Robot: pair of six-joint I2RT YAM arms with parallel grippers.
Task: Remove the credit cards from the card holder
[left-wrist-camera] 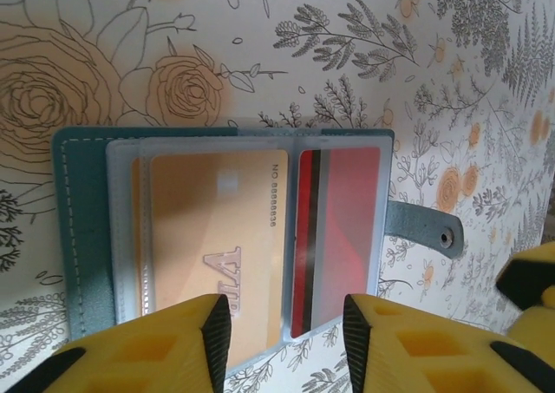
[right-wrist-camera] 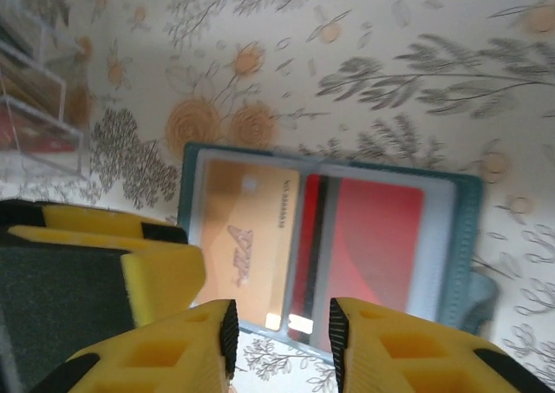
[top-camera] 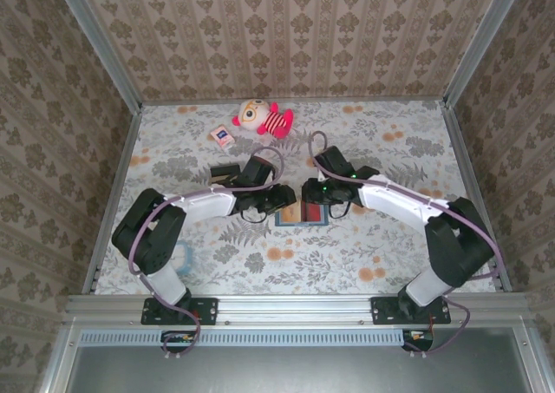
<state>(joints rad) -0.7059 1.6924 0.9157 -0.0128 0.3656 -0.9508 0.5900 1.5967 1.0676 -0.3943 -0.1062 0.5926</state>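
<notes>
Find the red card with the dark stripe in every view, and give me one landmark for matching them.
Top external: the red rectangular plastic card lies near picture centre, slightly below the middle.
Left wrist: the card sits right of centre.
Right wrist: the card sits right of centre, lower half.
Landmark: the teal-blue folding card holder holding it.

**Where Everything Sits**

The card holder [top-camera: 302, 213] lies open in the middle of the table [top-camera: 390, 237]. Two credit cards [left-wrist-camera: 217, 228] sit side by side in its pockets. The left gripper [top-camera: 281, 199] hangs over its far left corner. The right gripper [top-camera: 312, 193] hangs over its far right part. A clear plastic rack stands further left. Far back lies a toy [top-camera: 260, 117], with a packet [top-camera: 221, 135] on its left.
</notes>
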